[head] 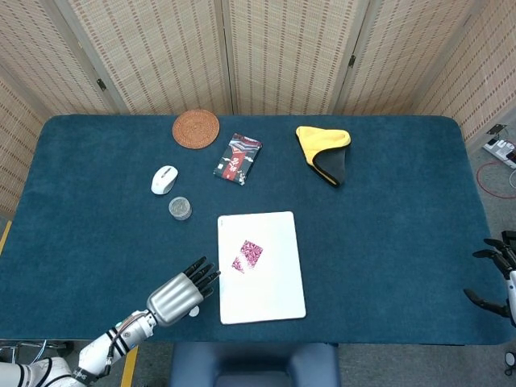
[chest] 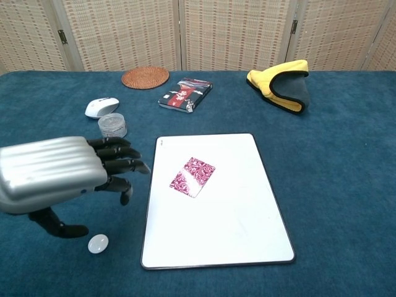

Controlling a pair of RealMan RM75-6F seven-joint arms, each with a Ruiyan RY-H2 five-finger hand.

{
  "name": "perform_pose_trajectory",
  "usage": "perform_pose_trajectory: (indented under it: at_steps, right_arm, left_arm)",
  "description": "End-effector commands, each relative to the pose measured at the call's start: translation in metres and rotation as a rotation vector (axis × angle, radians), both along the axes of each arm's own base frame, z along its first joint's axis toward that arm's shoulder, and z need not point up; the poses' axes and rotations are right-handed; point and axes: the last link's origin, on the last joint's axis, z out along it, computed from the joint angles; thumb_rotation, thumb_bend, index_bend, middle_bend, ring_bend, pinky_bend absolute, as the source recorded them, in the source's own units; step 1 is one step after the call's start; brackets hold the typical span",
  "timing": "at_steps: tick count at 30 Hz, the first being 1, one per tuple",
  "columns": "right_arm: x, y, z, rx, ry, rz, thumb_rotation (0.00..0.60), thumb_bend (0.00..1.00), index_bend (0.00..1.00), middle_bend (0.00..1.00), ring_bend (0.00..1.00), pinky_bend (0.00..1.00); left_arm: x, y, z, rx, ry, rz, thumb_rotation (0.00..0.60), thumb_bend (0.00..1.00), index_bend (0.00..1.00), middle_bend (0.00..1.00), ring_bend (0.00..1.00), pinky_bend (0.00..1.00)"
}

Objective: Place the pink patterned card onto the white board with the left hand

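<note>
The pink patterned card (head: 248,255) (chest: 192,176) lies flat on the white board (head: 270,294) (chest: 229,235), in its upper left part, with nothing touching it. My left hand (head: 178,293) (chest: 59,176) hovers off the board's left edge above the blue cloth, fingers spread and holding nothing. My right hand (head: 500,274) shows only at the far right edge of the head view, fingers apart and empty.
A white pebble (chest: 98,243) lies on the cloth just under my left hand. Further back are a clear round jar (head: 180,209) (chest: 112,125), a white mouse (head: 164,179) (chest: 101,106), a woven coaster (head: 196,129), a dark packet (head: 238,159) and a yellow-and-grey cloth (head: 326,151).
</note>
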Motion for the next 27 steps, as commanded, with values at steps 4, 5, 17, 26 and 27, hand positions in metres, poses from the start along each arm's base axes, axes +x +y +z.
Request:
perform_pose_trajectory:
  at_steps: [4,5,17,26,27]
  right_arm:
    - [0.002,0.000,0.000,-0.001,0.002,0.005,0.600,0.04,0.35,0.23,0.22,0.03]
    - [0.002,0.000,0.000,0.000,0.002,0.005,0.600,0.04,0.35,0.23,0.22,0.03]
    - [0.002,0.001,0.000,-0.003,0.000,0.004,0.600,0.04,0.35,0.23,0.22,0.03]
    - [0.004,0.000,0.000,-0.001,0.001,0.009,0.600,0.04,0.35,0.23,0.22,0.03]
    - [0.004,0.000,0.000,-0.002,0.001,0.009,0.600,0.04,0.35,0.23,0.22,0.03]
  left_arm:
    - [-0.012,-0.009,-0.006,-0.021,0.014,0.021,0.600,0.29,0.39,0.14,0.08,0.00]
    - [-0.013,-0.009,-0.007,-0.023,0.017,0.024,0.600,0.29,0.39,0.14,0.08,0.00]
    - [-0.019,-0.006,-0.021,-0.039,0.023,0.063,0.600,0.29,0.42,0.15,0.08,0.00]
    - [-0.025,-0.006,-0.024,-0.041,0.025,0.087,0.600,0.29,0.43,0.17,0.09,0.00]
    - [-0.026,-0.006,-0.025,-0.042,0.025,0.088,0.600,0.29,0.43,0.17,0.09,0.00]
